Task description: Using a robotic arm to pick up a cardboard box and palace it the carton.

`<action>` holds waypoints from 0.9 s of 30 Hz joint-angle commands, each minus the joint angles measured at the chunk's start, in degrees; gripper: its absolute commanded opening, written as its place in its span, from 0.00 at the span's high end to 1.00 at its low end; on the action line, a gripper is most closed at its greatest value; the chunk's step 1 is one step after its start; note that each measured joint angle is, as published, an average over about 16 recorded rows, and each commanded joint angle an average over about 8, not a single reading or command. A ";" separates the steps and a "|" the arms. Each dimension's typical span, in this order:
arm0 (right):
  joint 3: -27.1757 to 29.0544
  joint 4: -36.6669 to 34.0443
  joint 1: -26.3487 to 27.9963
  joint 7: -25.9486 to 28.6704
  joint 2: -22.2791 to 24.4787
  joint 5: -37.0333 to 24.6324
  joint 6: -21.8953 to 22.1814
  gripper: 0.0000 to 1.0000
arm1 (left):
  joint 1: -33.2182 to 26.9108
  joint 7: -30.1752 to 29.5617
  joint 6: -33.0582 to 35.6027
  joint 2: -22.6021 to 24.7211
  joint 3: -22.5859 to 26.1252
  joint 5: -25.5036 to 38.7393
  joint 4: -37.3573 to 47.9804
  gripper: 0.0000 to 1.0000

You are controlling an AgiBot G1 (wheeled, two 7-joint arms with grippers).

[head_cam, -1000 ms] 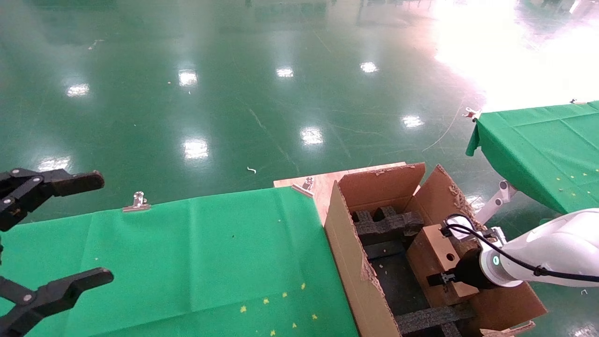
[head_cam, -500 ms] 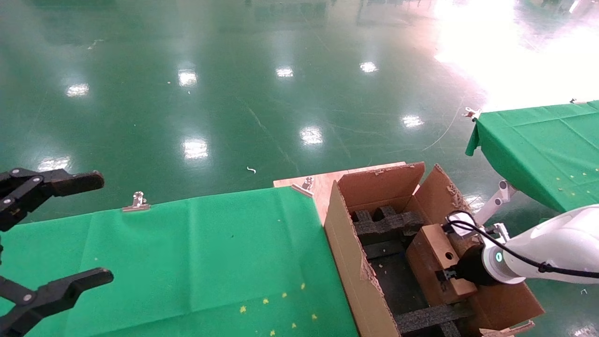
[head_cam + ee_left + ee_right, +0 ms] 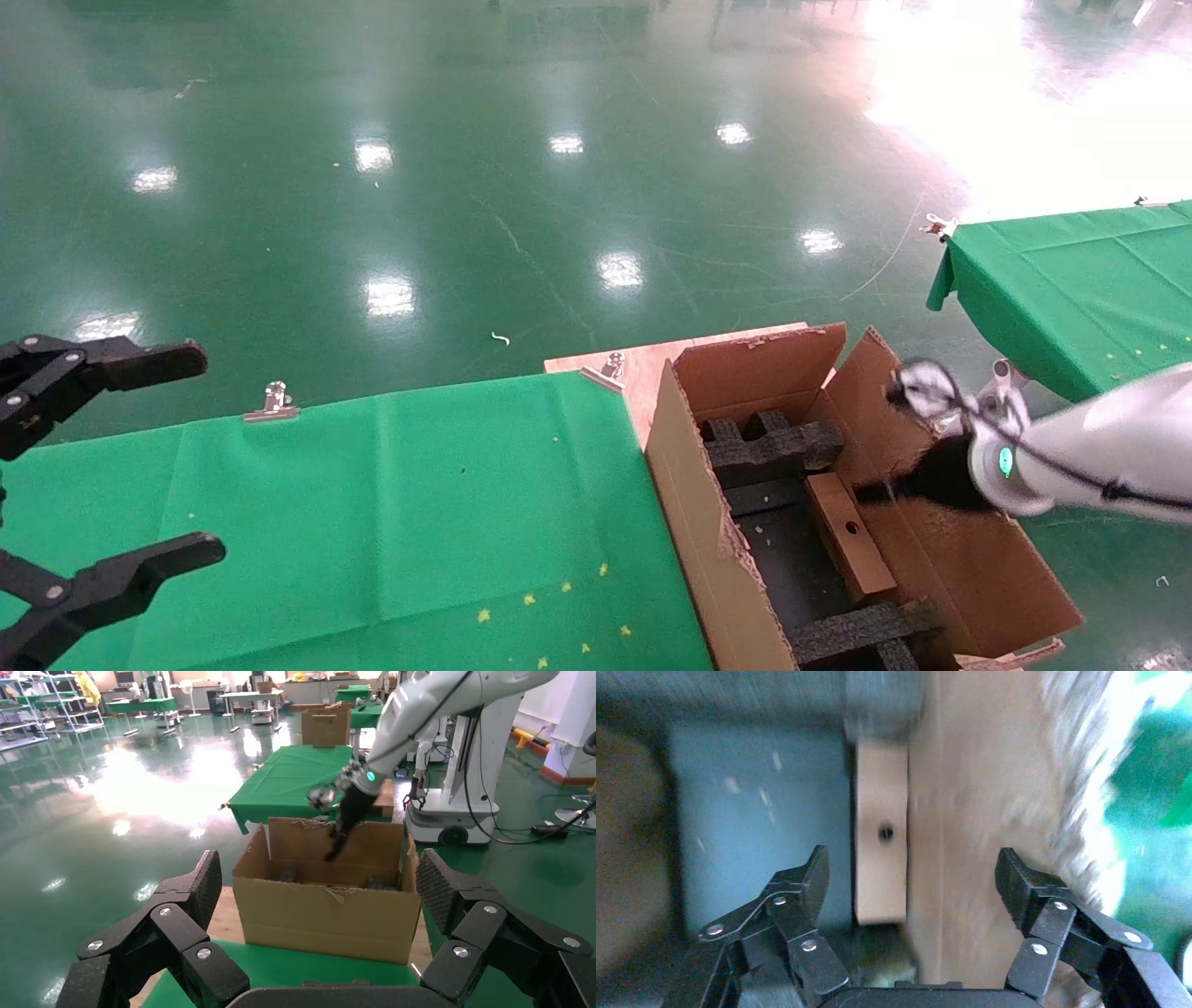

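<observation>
Two arms are in view, and only the right one is working. The robotic arm [image 3: 1080, 457], white with a teal ring, reaches over the carton [image 3: 745, 596] with the right gripper [image 3: 911, 874] above the interior, its jaws spread wide and holding nothing. The cardboard box [image 3: 849, 548] lies inside the carton, against the far side wall, its round hole facing up, between black foam inserts [image 3: 768, 445]. It looks placed, so the step in hand is likely the retreat. To do that well, the arm should lift straight up, jaws kept apart, clear of the ragged flaps, without nudging the box. The left gripper [image 3: 316, 952] is parked over the desk at the left, jaws spread and empty.

The desk [image 3: 372, 522] is covered in green cloth held by metal clips [image 3: 272, 403]; the carton stands at its right end. Beyond is a glossy green floor [image 3: 466, 186] reflecting ceiling lights, and another green-covered desk [image 3: 1080, 289] stands to the right.
</observation>
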 commanded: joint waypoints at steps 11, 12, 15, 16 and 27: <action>7.31 3.52 11.71 -14.41 -1.33 16.32 -3.33 0.00 | 0.00 0.00 0.00 0.00 0.00 0.00 0.00 0.00; 7.96 3.47 12.38 -16.00 -1.46 18.65 -3.97 0.00 | 0.00 0.00 0.00 0.00 0.00 0.00 0.00 0.00; 9.60 3.45 13.92 -19.84 -1.75 24.13 -5.65 0.00 | 0.00 0.00 -0.01 0.00 0.00 0.00 0.00 0.00; 10.07 3.45 14.32 -20.80 -1.85 25.65 -6.22 0.00 | 0.00 0.00 -0.01 0.00 0.00 0.00 0.01 0.00; 11.57 3.25 14.46 -22.75 -2.04 28.97 -7.79 0.00 | 0.01 0.01 -0.02 -0.01 0.00 0.00 0.02 0.00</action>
